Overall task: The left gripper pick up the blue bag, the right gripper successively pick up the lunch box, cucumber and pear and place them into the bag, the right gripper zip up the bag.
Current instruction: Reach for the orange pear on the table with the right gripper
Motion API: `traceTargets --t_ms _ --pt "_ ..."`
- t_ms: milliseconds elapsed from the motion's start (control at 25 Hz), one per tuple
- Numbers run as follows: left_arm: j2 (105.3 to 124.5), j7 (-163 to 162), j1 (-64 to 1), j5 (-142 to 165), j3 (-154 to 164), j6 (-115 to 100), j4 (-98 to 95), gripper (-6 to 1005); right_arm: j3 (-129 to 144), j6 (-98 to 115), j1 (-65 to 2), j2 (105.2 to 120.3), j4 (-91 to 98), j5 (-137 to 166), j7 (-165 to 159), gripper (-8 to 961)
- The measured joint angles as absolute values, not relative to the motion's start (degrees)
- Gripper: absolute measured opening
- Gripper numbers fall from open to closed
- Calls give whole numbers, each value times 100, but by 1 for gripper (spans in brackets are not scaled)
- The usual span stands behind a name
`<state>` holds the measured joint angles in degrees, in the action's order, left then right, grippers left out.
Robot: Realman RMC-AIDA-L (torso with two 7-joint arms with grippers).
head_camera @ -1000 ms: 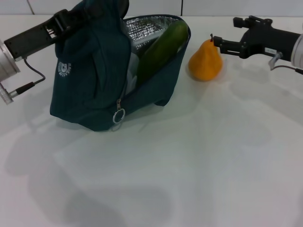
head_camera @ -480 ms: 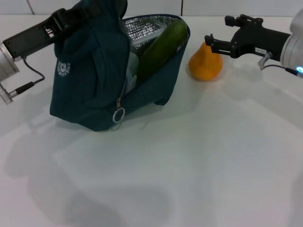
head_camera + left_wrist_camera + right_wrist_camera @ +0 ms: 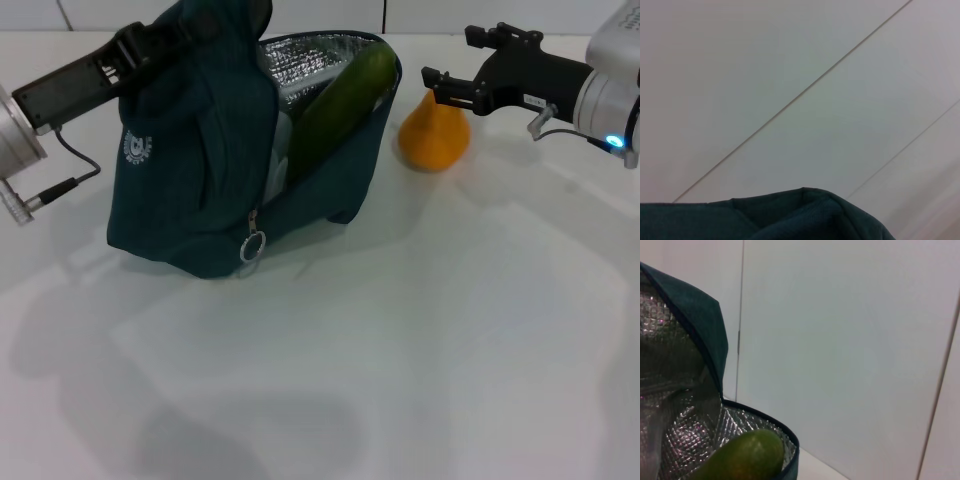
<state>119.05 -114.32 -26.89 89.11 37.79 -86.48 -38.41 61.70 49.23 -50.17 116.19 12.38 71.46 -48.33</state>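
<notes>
— Up at the frame's upper left, left pincer (image 3: 165, 40) pinching the top of the blue bag (image 3: 200, 170); bag upright on the white worktop (image 3: 400, 330), mouth open, silver lining showing.

— Inside?

— Cucumber (image 3: 340, 100) leaning out of the opening. Lunch box hard to tell.

— Upper right?

— Right pincer (image 3: 447, 68) spread apart, just above the orange pear (image 3: 432, 135), which sits beside the bag.
</notes>
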Motion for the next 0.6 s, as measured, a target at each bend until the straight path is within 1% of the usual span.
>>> traceTargets --t_ms 360,600 --pt "11891 -11421 -2689 8910 3779 -8649 -3771 48 6170 4765 -5224 11619 949 7065 -4672 783" --pt "11891 -11412 -2697 8910 3779 -8649 -3770 48 6170 4763 -5236 11618 904 7023 -4637 783"
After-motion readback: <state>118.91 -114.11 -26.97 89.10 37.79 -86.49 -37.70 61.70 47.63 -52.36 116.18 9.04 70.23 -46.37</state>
